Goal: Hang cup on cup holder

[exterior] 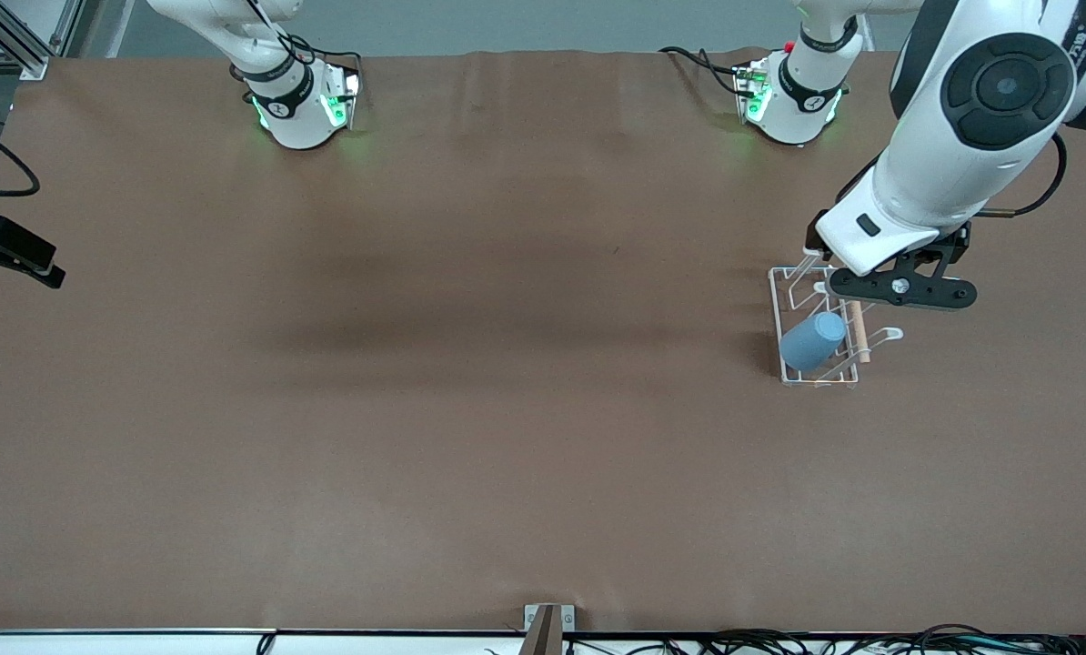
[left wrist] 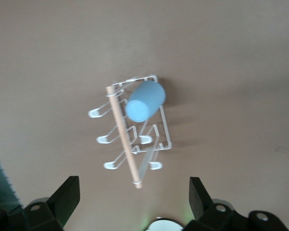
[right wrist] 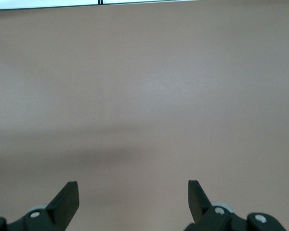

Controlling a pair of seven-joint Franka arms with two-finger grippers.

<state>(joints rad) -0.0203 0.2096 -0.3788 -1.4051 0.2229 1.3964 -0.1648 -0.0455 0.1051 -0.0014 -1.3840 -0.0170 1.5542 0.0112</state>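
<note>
The light-blue cup (exterior: 813,340) sits tilted, mouth down, over a prong of the white wire cup holder (exterior: 790,293), at the holder's end nearer the front camera. The holder's wooden rod (exterior: 859,332) runs along its top. My left gripper (exterior: 902,289) hovers over the holder's other end, open and empty, apart from the cup. The left wrist view shows the cup (left wrist: 144,101), the holder (left wrist: 165,131), the rod (left wrist: 123,139) and my open left gripper (left wrist: 133,190). My right gripper (exterior: 14,251) waits open and empty at the right arm's end of the table, over bare brown cloth (right wrist: 133,190).
The holder stands toward the left arm's end of the brown table (exterior: 507,409). Both arm bases (exterior: 297,100) (exterior: 793,95) stand along the edge farthest from the front camera. A small bracket (exterior: 548,626) and cables (exterior: 870,641) lie at the nearest edge.
</note>
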